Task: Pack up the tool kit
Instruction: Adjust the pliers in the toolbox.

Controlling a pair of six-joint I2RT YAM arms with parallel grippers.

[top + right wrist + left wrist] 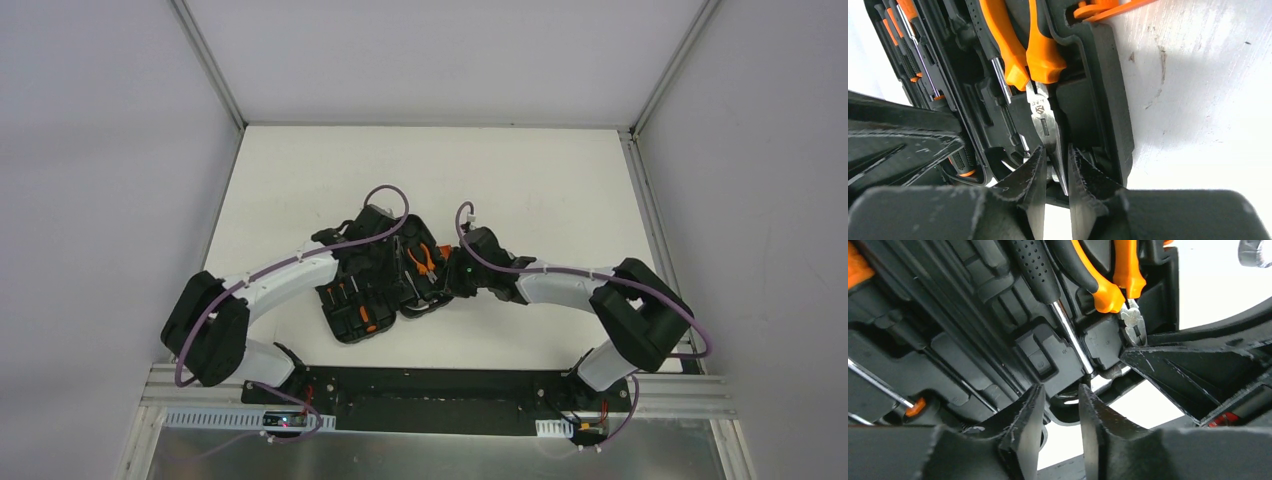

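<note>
Jaws first: the left gripper (1060, 390) stands parted, white table showing through the gap and the black lip of the case sitting in that gap, nothing clamped. The right gripper (1055, 149) has its fingers close on either side of the pliers' steel nose, and from the wrist view I cannot tell whether they are pinching it or only flanking it. Out to the wide shot now: white table (540, 190), walls on three sides, and near its middle lies the case (1103, 90), hinged open with both halves face up, set at a slant. Both arms curl in over it, the left from the left and the right from the right. Their grippers sit low and just beside each other at the case's edge on the right arm's side, so each wrist camera catches the other's black fingers at the side of its picture. On to the tools: the pliers (1040, 60) lie in the right half, orange handles pointing away from the grippers, nose aimed straight into the right gripper's gap. Just left of them, the hammer, black dimpled grip and bright shaft, lies alongside in its own slot. Further left, in the other half, the small screwdrivers (918, 55) lie side by side in a row, thin shafts with orange collars, each in a moulded groove.
</note>
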